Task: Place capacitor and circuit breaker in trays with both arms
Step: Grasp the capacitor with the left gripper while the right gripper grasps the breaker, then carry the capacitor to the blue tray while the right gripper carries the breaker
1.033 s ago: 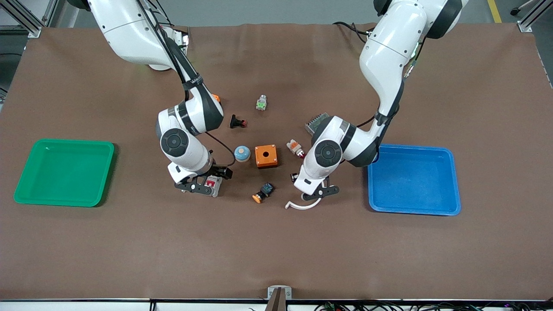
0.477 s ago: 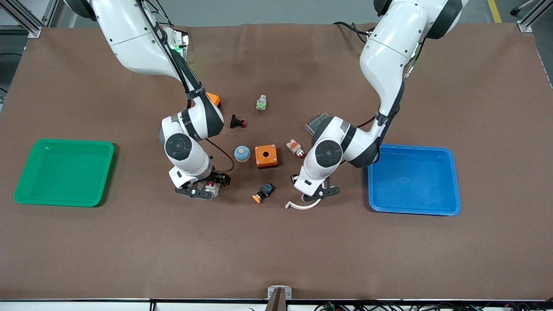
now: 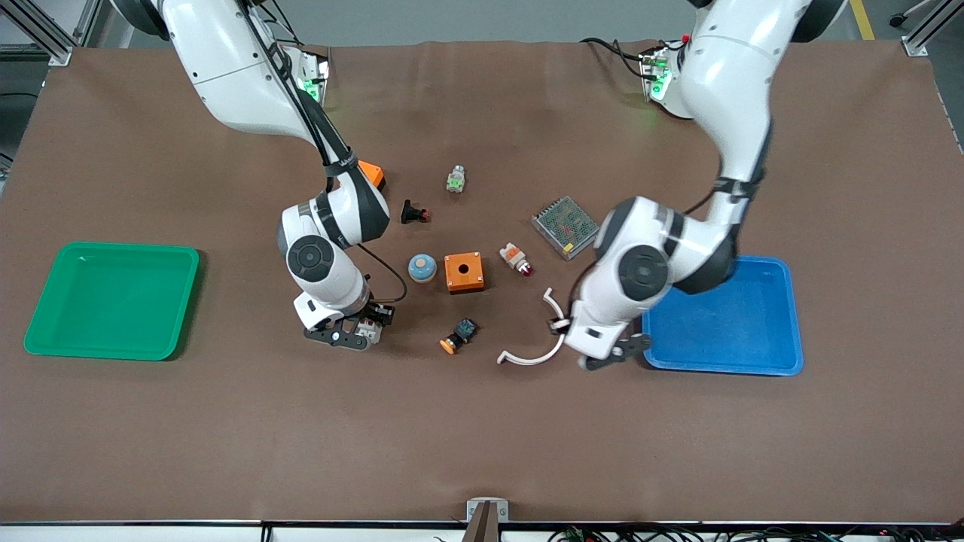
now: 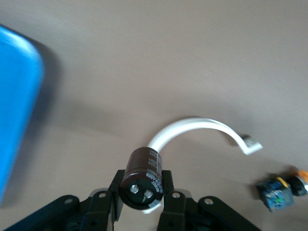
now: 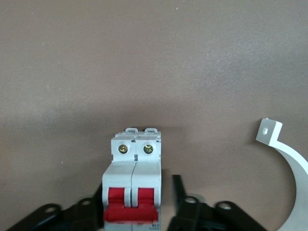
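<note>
The capacitor (image 4: 144,172), a dark cylinder with two silvery terminals, is clamped between my left gripper's (image 4: 142,185) fingers in the left wrist view. In the front view the left gripper (image 3: 611,355) is lifted beside the blue tray's (image 3: 721,312) edge, and the capacitor is hidden there. The circuit breaker (image 5: 134,178), white-grey with red levers, stands on the mat between my right gripper's (image 5: 138,192) fingers. One finger is against it and the other stands a little off it. In the front view the right gripper (image 3: 354,331) is down at the breaker (image 3: 368,325).
A green tray (image 3: 113,299) lies at the right arm's end. Mid-table are an orange box (image 3: 464,272), a blue dome button (image 3: 422,267), an orange-capped button (image 3: 458,336), a white curved strip (image 3: 538,354), a white-orange lamp part (image 3: 515,258) and a mesh-topped unit (image 3: 565,226).
My left gripper has risen with the capacitor and swung toward the blue tray, uncovering the mesh unit. My right gripper has settled lower around the breaker and barely shifted.
</note>
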{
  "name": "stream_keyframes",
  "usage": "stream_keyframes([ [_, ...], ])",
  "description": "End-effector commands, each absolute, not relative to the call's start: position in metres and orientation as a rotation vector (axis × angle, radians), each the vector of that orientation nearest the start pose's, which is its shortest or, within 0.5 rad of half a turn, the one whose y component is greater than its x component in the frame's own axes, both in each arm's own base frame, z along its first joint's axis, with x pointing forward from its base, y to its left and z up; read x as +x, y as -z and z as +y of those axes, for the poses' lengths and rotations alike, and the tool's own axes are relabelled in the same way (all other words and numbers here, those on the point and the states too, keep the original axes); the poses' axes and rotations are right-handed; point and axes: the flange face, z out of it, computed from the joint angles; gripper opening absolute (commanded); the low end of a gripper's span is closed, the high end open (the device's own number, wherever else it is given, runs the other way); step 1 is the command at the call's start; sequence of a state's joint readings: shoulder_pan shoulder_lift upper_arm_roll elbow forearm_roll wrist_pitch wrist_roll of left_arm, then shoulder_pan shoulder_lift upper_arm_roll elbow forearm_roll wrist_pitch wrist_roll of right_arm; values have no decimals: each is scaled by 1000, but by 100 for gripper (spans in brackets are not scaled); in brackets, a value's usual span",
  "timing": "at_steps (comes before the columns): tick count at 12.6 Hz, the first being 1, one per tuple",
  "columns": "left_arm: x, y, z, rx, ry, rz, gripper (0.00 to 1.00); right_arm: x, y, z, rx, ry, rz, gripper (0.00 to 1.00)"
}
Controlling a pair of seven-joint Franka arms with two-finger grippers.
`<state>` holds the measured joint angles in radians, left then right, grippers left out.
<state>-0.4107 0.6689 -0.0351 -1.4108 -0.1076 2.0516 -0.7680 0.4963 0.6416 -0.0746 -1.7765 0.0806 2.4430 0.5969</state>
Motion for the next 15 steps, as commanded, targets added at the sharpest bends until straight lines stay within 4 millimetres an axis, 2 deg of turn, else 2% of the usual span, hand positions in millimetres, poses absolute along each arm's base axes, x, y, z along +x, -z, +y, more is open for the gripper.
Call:
stream_keyframes([
  [1, 652, -320, -234, -3110, -263, -592, 27, 609, -202, 271, -3100, 29, 384, 8],
  [3, 654, -315, -175, -3115, -314, -507, 27, 619, -213, 259, -3093, 44, 394, 0],
  [4, 656, -311, -145, -3111, -324, -463, 27, 631, -227, 239, -3110, -1, 424, 0],
  [5, 657, -306, -119, -3102, -333, -425, 27, 643, -254, 221, -3122, -51, 419, 0],
  [6, 654, -299, -97, -3086, -345, -371, 27, 649, -279, 200, -3136, -107, 375, 0],
  [8, 652, -283, -64, -3039, -350, -311, 27, 659, -318, 134, -3125, -125, 381, 0],
  [9, 653, -275, -54, -3030, -338, -308, 27, 660, -329, 99, -3124, -143, 396, 0],
  [10, 650, -263, -51, -3022, -332, -299, 27, 660, -337, 51, -3142, -147, 386, 0],
  [11, 646, -251, -50, -3022, -311, -288, 27, 653, -334, 15, -3161, -163, 369, 0],
  [13, 640, -238, -54, -3027, -295, -286, 27, 638, -330, -71, -3143, -180, 434, 0],
  [15, 637, -225, -56, -3032, -282, -285, 27, 622, -328, -134, -3137, -192, 354, 0],
])
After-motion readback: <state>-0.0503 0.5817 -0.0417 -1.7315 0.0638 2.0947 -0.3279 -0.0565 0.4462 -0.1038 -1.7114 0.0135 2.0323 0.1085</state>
